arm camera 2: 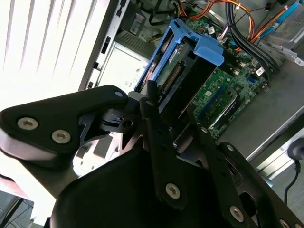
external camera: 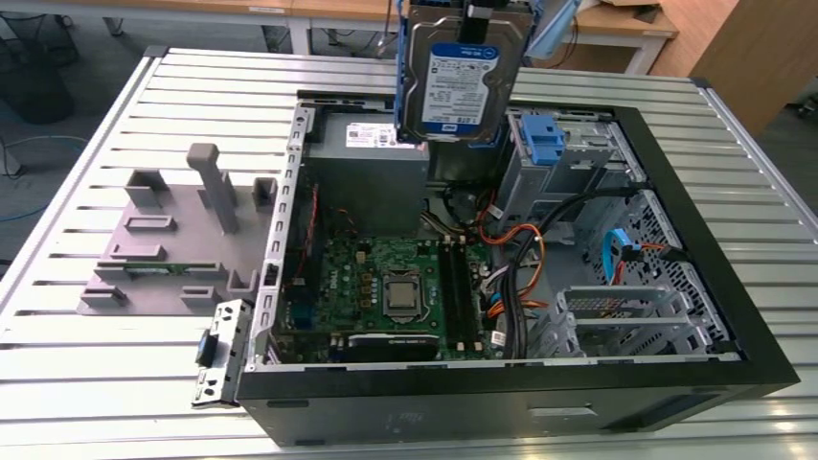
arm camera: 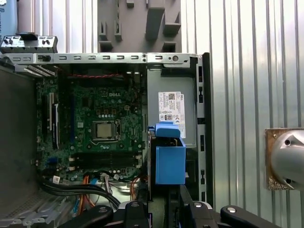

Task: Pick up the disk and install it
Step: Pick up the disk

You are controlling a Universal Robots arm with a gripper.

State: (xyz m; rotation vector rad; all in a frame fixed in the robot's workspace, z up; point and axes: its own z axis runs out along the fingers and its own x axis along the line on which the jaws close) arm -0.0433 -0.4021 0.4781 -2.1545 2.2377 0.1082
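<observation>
The disk point(external camera: 454, 81) hangs upright in the air with its white-and-blue label facing the exterior camera and its blue rails running down both long edges. Its upper end is cut off at the frame edge. In the second wrist view the gripper point(arm camera 2: 168, 105) is clamped on the disk point(arm camera 2: 183, 71), its black fingers point(arm camera 2: 154, 126) pressing on the two flat faces, and the connector end points toward the gripper (where the pads actually touch is hidden behind the finger links). In the first wrist view the disk point(arm camera: 169, 159) appears end-on as a blue block just beyond the gripper. Beneath the gripper lies the open computer case point(external camera: 715, 364), and the disk is held above it, over the grey metal box point(external camera: 371, 158) with a white sticker. A blue latch point(external camera: 543, 144) stands near the disk's lower end. Deeper in the case are the motherboard point(external camera: 383, 287) and a bundle of orange and black cables point(external camera: 518, 254) whose ends are hard to follow. The case rests on a slatted metal table point(external camera: 77, 383), with a grey fixture point(external camera: 167, 240) beside it.
</observation>
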